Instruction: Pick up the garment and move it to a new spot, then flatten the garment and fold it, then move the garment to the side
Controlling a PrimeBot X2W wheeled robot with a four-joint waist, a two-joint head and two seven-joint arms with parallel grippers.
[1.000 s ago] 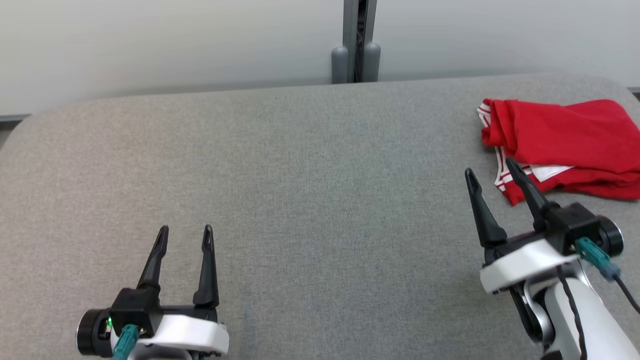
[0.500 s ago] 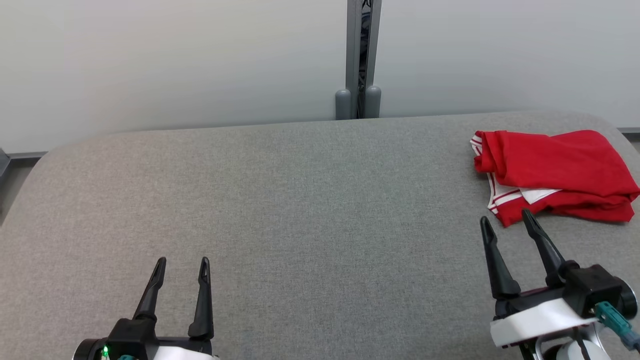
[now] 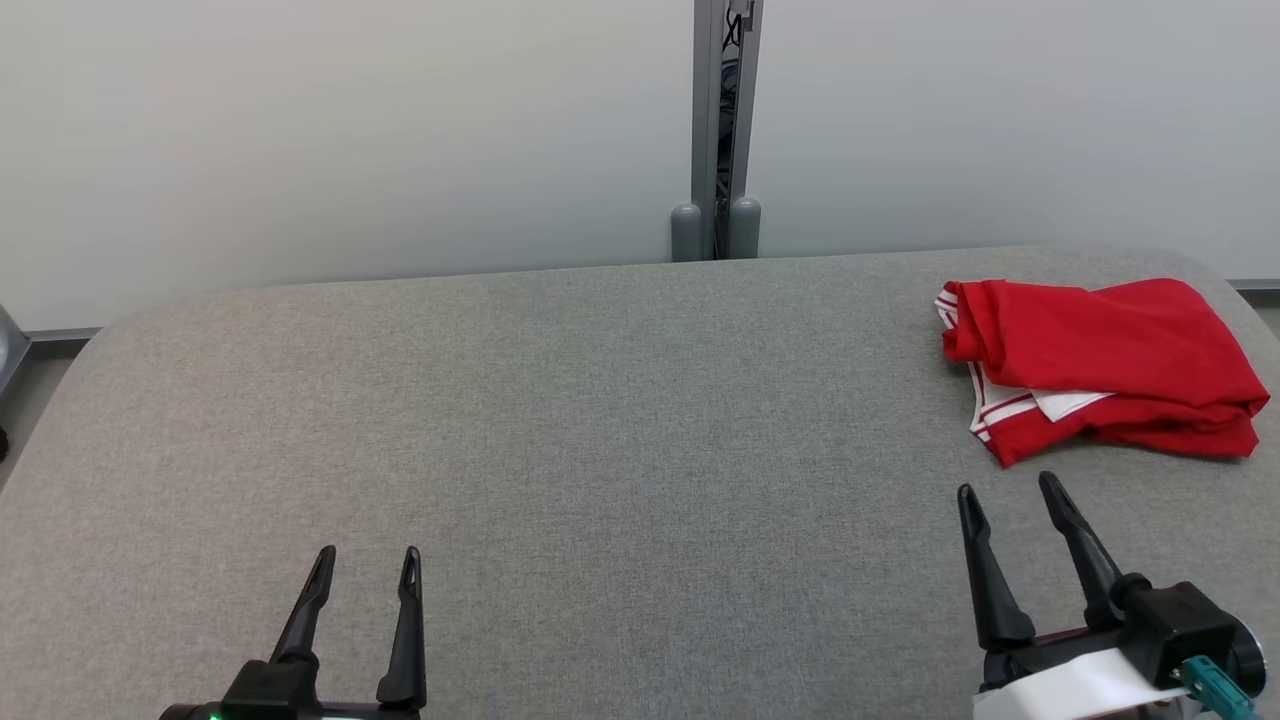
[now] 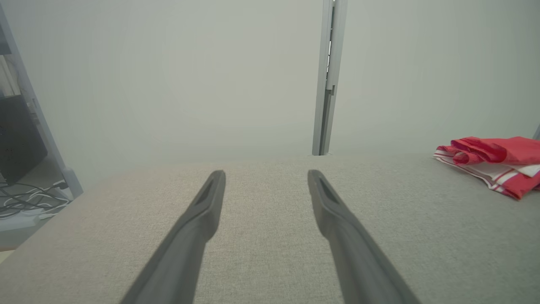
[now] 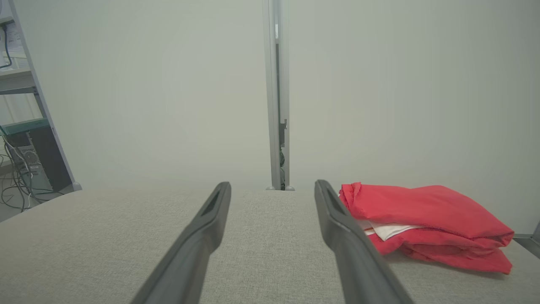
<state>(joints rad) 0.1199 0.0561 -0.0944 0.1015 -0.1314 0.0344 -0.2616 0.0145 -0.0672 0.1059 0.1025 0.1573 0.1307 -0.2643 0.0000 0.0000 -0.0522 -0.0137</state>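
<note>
A red garment point(image 3: 1100, 365) with white striped trim lies folded in a bundle at the far right of the grey table point(image 3: 600, 450). It also appears at the right edge of the left wrist view as the garment point(image 4: 498, 162), and just right of the fingers in the right wrist view as the garment point(image 5: 422, 223). My right gripper point(image 3: 1005, 490) stands open just in front of the bundle, apart from it, with nothing between its fingers. My left gripper point(image 3: 367, 553) is open and empty at the lower left, far from the cloth.
A grey post point(image 3: 722, 120) rises behind the table's far edge against a pale wall. The table's rounded far corners lie at the left point(image 3: 110, 320) and right. A shelf with cables point(image 5: 25, 169) stands off to the left.
The head camera has tilted upward, so the table and garment sit lower in the picture. My right gripper has drawn back from the garment's near edge; both grippers stay open.
</note>
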